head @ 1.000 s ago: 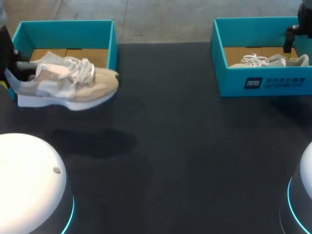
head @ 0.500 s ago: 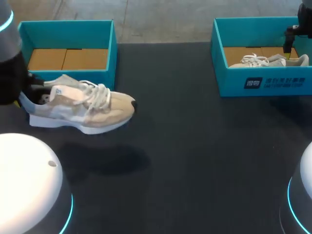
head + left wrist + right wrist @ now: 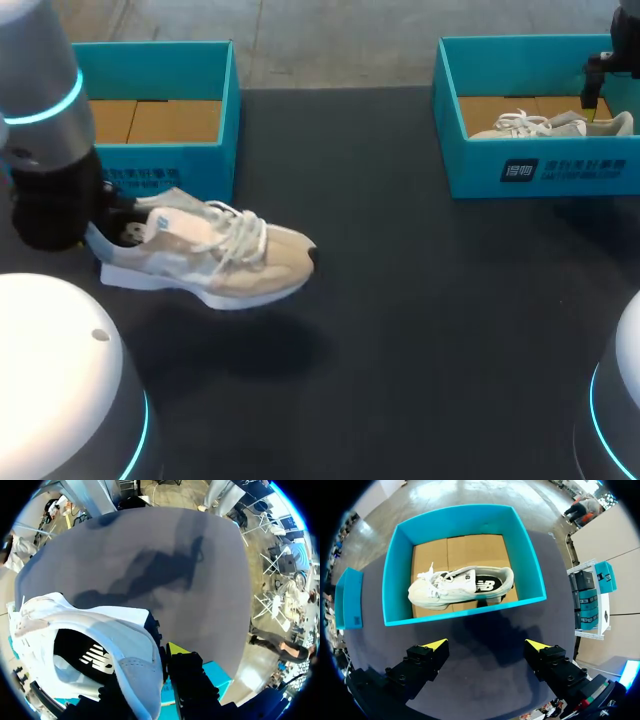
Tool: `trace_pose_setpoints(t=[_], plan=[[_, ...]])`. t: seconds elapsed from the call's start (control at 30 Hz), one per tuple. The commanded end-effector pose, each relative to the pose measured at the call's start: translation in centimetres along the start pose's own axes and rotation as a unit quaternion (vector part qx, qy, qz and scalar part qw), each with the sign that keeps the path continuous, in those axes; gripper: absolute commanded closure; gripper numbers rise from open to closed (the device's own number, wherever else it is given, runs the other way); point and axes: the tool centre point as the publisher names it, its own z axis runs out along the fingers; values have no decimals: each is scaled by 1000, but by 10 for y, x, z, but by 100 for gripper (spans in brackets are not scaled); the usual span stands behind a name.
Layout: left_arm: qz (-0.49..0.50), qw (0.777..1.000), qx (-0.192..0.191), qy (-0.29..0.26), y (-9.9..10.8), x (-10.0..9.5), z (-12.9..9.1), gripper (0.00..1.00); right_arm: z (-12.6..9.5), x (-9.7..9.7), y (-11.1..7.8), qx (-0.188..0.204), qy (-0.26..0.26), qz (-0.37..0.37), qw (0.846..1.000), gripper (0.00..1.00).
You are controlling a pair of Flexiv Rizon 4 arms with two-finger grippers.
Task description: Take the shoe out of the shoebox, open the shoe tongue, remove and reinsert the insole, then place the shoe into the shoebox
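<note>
**Shoe** point(image 3: 205, 258): out of the left box point(image 3: 150, 62), just in front of its front wall. Heel is near that wall and the toe points away past the box's right front corner. A shadow lies on the table point(image 3: 400, 320) under the sole and apart from it, so the shoe is judged carried, not set down.

**Left pincer** point(image 3: 155, 662): clamped on the shoe's heel. Left wrist view shows one yellow-tipped finger outside the heel wall. The other is on the inner side, tip hidden. Shoe opening and insole face the wrist.

**Reason for hold (judgement):** a heel grip leaves laces, tongue and opening free for the tongue and insole work to come. Step 1 (shoe out of box) looks nearly done; set-down not yet done.

**Left box:** nothing inside, only its cardboard floor showing, so free for the shoe's return.

**Right box** point(image 3: 540, 170): well apart from the left box, across the table. A 2nd shoe point(image 3: 460, 587) lies in it with its opening up.

**Right pincer** point(image 3: 485, 647): above the right box, fingers wide apart, holding nothing. Judged on standby.
</note>
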Motion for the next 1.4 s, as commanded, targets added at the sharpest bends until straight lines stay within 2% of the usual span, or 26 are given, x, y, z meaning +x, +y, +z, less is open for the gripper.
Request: trace_pose_setpoints(t=[0.03, 0.17, 0.5, 0.77, 1.03, 1.4], plan=[[1, 1000, 9, 13, 2, -22, 10, 100, 0, 0, -1, 0, 0, 0, 1000, 0], [4, 1000, 23, 16, -1, -41, 21, 100, 0, 0, -1, 0, 0, 0, 1000, 0], [-4, 999, 32, 27, -13, -75, 44, 100, 0, 0, -1, 0, 0, 0, 1000, 0], [-17, 998, 40, 33, -21, -95, 59, 100, 0, 0, -1, 0, 0, 0, 1000, 0], [-32, 996, 73, 26, -24, -109, 77, 100, 0, 0, -1, 0, 0, 0, 1000, 0], [-47, 996, 75, 32, -27, -132, 93, 100, 0, 0, -1, 0, 0, 0, 1000, 0]])
